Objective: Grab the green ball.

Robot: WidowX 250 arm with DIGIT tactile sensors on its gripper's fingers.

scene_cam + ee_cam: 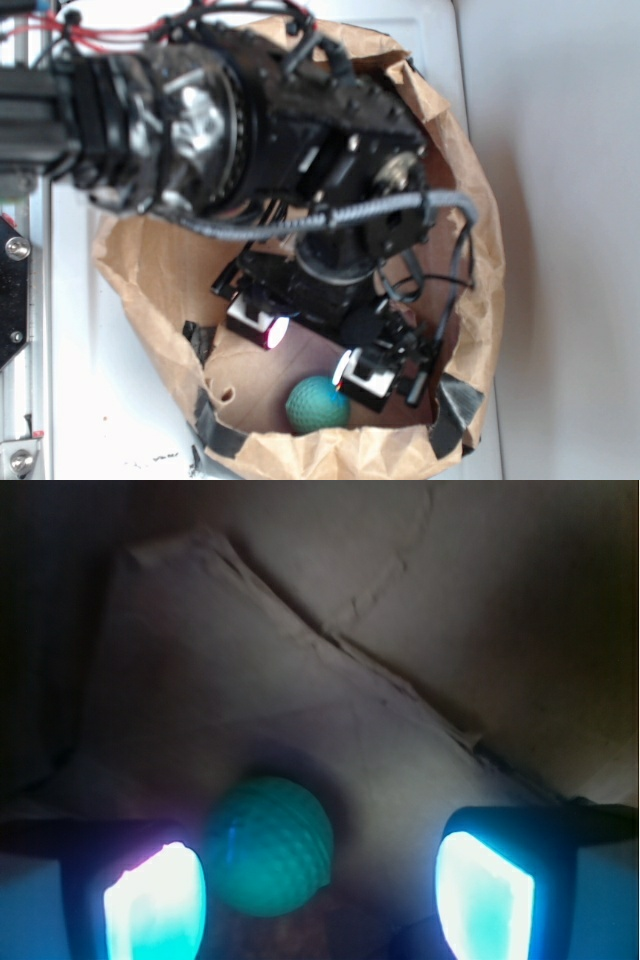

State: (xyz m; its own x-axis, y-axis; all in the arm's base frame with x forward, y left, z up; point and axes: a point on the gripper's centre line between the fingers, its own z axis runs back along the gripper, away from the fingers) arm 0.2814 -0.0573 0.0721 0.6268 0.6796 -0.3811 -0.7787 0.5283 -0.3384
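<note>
No text, label, brand, number or sign could be read in either view; the surfaces in sight were plain, too dark or too blurred to show any writing.

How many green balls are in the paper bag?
1. The green ball lies on the floor of the brown paper bag, between the open gripper fingers, nearer one finger in the wrist view. The arm covers much of the bag, so more could be hidden.
</note>
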